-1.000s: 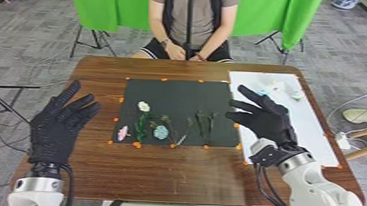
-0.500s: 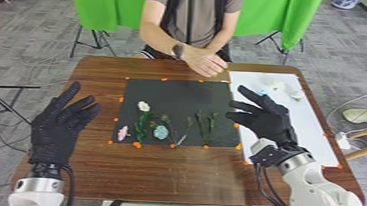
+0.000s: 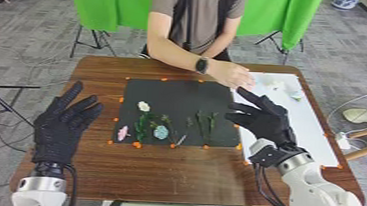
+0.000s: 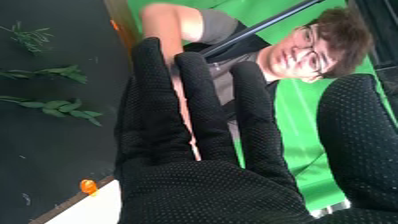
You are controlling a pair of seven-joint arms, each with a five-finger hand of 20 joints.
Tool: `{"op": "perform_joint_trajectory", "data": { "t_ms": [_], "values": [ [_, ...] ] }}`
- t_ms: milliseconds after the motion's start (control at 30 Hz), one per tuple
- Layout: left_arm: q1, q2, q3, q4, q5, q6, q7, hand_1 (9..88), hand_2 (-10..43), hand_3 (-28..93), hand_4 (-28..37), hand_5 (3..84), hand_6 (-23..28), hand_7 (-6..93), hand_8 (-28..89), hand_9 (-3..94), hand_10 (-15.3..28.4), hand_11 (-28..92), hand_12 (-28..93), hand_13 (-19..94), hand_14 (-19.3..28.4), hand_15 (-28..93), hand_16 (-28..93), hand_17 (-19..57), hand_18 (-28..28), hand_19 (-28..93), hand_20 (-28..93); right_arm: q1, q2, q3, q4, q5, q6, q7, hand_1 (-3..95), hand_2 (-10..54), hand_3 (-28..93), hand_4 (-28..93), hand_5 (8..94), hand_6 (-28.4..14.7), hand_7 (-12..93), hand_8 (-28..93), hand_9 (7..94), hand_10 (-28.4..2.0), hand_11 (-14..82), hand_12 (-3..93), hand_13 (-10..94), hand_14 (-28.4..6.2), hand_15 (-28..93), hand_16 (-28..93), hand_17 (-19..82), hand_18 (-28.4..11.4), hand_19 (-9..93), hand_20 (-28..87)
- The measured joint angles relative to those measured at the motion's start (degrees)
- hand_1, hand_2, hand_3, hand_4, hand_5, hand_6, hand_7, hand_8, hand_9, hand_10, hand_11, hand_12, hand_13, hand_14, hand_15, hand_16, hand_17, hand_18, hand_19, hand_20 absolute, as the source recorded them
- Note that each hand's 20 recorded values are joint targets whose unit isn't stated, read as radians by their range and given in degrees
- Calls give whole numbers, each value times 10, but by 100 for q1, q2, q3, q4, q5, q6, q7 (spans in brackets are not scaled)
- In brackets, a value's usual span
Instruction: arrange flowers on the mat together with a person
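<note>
Your left hand [image 3: 58, 130] is mostly closed and your right hand [image 3: 268, 125] has fingers spread wide; the right is nearer the pale flowers [image 3: 276, 86], ahead and rightward of its fingertips, near the person's hand [image 3: 229, 73].

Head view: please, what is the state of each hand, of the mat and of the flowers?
Left hand: mostly closed, empty
Right hand: open, empty
Person's hand: extended, near the mat's corner
Black mat: spread flat
White flower: lying on the mat
Pink flower: lying on the mat
Blue flower: lying on the mat
</note>
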Motion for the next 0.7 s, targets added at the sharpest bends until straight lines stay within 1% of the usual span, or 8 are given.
{"op": "perform_joint_trajectory", "data": {
  "t_ms": [100,200,400,700],
  "values": [
    [1,132,48,0,-72,52,66,205,113,750,-283,341,81,101,-92,362,222,261,105,269,282,524,-111,-51,262,696,-78,0,-30,9,1,-1,-19,22,192,66,816,-283,474,10,121,-129,539,-176,131,117,443,-205,424,85,50,-191,531,182],
    [2,215,62,0,-107,82,114,205,113,749,-283,341,81,102,-92,362,223,262,105,270,283,525,-111,-51,262,697,-80,0,-41,13,5,-3,-40,42,192,66,816,-283,474,10,120,-129,538,-175,131,117,443,-205,424,85,50,-191,531,182],
    [1,254,71,3,-133,105,150,204,114,751,-283,342,83,102,-92,362,223,266,106,269,283,526,-113,-51,262,699,-84,2,-70,40,20,-13,-103,77,192,66,818,-283,476,10,122,-129,539,-174,131,116,443,-205,424,85,50,-190,531,181],
    [-54,290,129,27,-152,104,155,204,114,750,-283,343,84,103,-92,362,224,269,105,269,283,528,-114,-51,262,701,-89,65,-70,27,91,-29,-119,115,193,65,818,-283,474,9,120,-129,538,-174,131,116,444,-204,424,85,50,-190,531,182]
  ]
}}
